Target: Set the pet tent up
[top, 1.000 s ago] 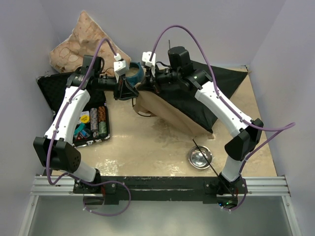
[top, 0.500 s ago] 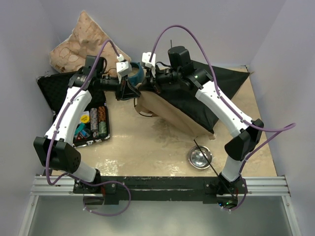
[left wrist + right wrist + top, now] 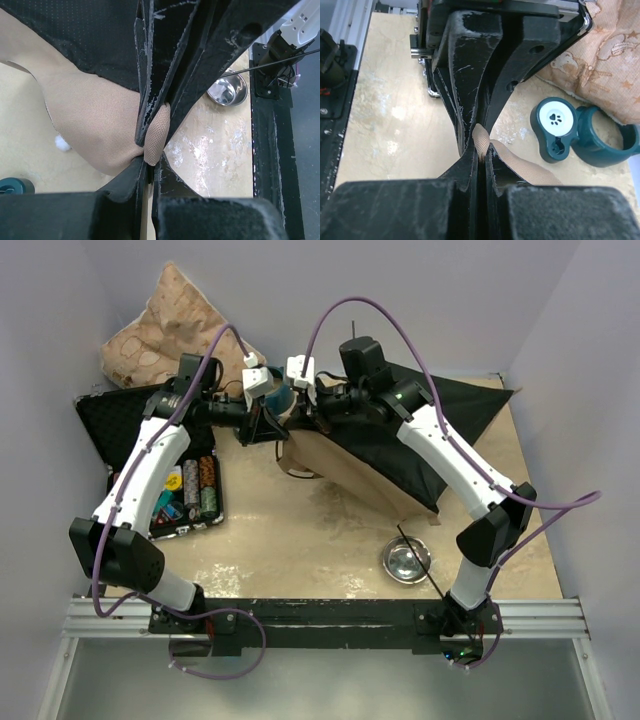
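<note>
Pillow (image 3: pixel 160 335), tan and lumpy, far back on the left. Black case (image 3: pixel 100 425) lying open in front of it, round chips (image 3: pixel 200 485) in rows inside. Next, left end effector (image 3: pixel 152 145), pinched tight on a fold of tan cloth of the pet tent (image 3: pixel 340 465). Small white pom-pom (image 3: pixel 62 143) just beside that cloth. Teal holder (image 3: pixel 602 137) behind, on the surface (image 3: pixel 300 530). Right end effector (image 3: pixel 479 142) close by the left one, squeezed closed on another tan edge of the same tent. Tent held up at its left end, not standing, black lining spread out to the right. Shiny metal bowl (image 3: pixel 406 560) near the front, thin dark pole (image 3: pixel 440 588) slanting past it.
</note>
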Motion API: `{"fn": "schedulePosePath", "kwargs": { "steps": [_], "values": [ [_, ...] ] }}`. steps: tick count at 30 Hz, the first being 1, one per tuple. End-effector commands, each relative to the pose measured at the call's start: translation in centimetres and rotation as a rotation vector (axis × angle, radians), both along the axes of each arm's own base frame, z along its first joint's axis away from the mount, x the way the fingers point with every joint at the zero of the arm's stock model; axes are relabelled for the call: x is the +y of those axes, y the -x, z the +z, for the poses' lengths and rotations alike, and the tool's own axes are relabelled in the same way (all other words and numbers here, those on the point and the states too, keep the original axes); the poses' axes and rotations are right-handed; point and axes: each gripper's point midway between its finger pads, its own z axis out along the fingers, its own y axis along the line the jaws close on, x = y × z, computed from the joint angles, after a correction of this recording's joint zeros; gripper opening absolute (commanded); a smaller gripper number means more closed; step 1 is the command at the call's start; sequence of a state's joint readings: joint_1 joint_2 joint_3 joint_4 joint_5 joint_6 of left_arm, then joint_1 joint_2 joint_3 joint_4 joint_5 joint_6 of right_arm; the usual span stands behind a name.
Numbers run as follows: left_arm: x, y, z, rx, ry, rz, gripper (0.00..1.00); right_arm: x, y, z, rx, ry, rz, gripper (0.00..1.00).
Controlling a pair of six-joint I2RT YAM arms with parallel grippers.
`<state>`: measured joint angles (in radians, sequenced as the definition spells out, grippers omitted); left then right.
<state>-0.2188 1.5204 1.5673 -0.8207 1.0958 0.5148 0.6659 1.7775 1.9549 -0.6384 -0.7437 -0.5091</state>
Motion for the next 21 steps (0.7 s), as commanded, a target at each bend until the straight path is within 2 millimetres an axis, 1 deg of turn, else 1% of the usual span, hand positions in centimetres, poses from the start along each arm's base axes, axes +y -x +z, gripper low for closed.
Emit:
{"fn": "schedulePosePath", "kwargs": {
  "steps": [1,3,5,8,10,11,13,15,19,21],
  "values": [
    [-0.1,0.2,0.2,0.024,-0.024,0.033,0.00,0.3,1.8,1.0,-0.084,0.009,0.086,0.00],
    [-0.1,0.2,0.4,0.018,-0.023,0.035,0.00,0.3,1.9,0.4,-0.073,0.024,0.091,0.00],
    [0.0,0.3,0.3,0.014,-0.023,0.036,0.00,0.3,1.9,0.6,-0.074,0.021,0.090,0.00],
    [0.0,0.5,-0.2,0.009,-0.021,0.039,0.00,0.5,2.0,2.1,-0.080,-0.017,0.085,0.00],
    [0.2,0.5,-0.2,-0.015,-0.017,0.053,0.00,0.4,1.7,3.3,-0.095,-0.040,0.071,0.00],
    [0.4,0.3,-0.6,-0.014,-0.021,0.071,0.05,0.4,1.6,3.8,-0.104,-0.049,0.069,0.00],
    [0.8,0.0,-0.7,-0.030,-0.015,0.090,0.24,0.2,1.4,4.5,-0.112,-0.058,0.059,0.00],
    [1.4,-0.4,-0.5,-0.039,0.003,0.110,0.35,-0.1,1.4,4.9,-0.119,-0.064,0.053,0.00],
    [2.6,-1.1,0.0,-0.026,0.035,0.137,0.48,-0.4,1.4,4.9,-0.122,-0.056,0.046,0.00],
    [3.1,-1.2,0.1,-0.041,0.035,0.145,0.51,-0.6,1.3,5.1,-0.124,-0.058,0.045,0.00]
  ]
}}
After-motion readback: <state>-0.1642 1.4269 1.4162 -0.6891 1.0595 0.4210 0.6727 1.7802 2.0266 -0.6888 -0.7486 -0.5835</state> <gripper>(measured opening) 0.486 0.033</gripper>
